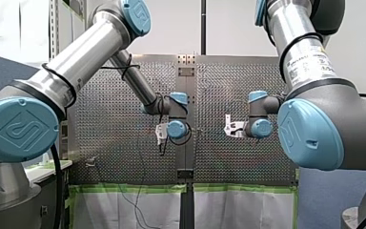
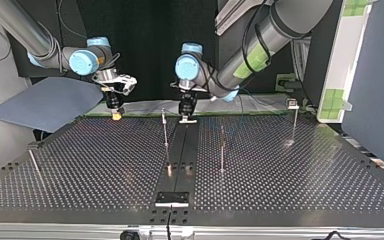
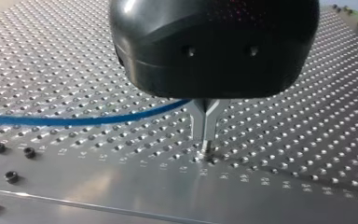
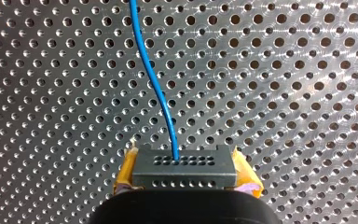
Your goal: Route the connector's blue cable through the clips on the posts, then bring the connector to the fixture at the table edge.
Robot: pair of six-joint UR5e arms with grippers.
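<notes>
Connector (image 4: pixel 184 164) pinched in our right gripper (image 4: pixel 185 175); left gripper (image 3: pixel 206 145) held clear of the table (image 4: pixel 284 93).
The connector, a grey block w/ rows of small holes, sat btwn the right gripper's yellow pads (image 4: pixel 127 170), which clamped its two ends up in mid-air. Its blue cable (image 4: pixel 156 88) left the block's face and ran off ahead of the gripper over the holes. Our left gripper's metal fingers (image 3: pixel 200 122) were pressed together, tips clear of the table; the cable reached the fingers' root, but we couldn't tell whether it was nipped there. In the top view the posts (image 2: pixel 165 131) and the fixture (image 2: pixel 172 198) stood well apart from the connector, nearer the camera.
</notes>
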